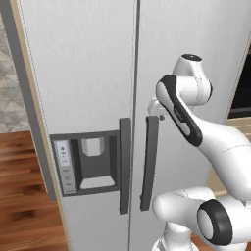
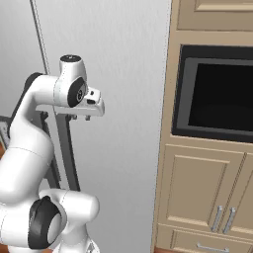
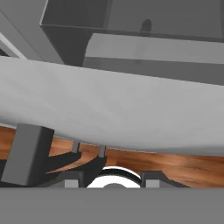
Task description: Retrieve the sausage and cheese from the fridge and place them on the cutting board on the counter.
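I'm looking at a kitchen with a reddish wood-plank floor (image 1: 19, 166) and, at the far left, a strip of pale patterned tile wall (image 1: 7, 73). The fridge (image 1: 93, 63) fills most of what I see: tall, light grey, faintly speckled, both doors shut with a thin dark seam running straight up between them. A beige wood frame (image 1: 30, 88) edges its left side. Set into the left door is the water dispenser (image 1: 90, 162), a dark grey recess with a small white spout and a light control strip beside it.

Two dark grey handles stand upright on either side of the seam, long axes vertical: the left handle (image 1: 125, 164) and the right handle (image 1: 149, 162), flat slim bars. To the right of the fridge I see beige cabinets (image 2: 202, 188) with metal bar pulls and a black built-in oven (image 2: 217, 94) above them.

The gripper (image 1: 156, 109) sits at the top end of the right handle, the white arm bent sharply in front of the right door. I cannot tell from these views whether the fingers are clamped on the bar or merely near it. From the hand camera, I see the grey door surface (image 3: 113, 105) very close, and floor below
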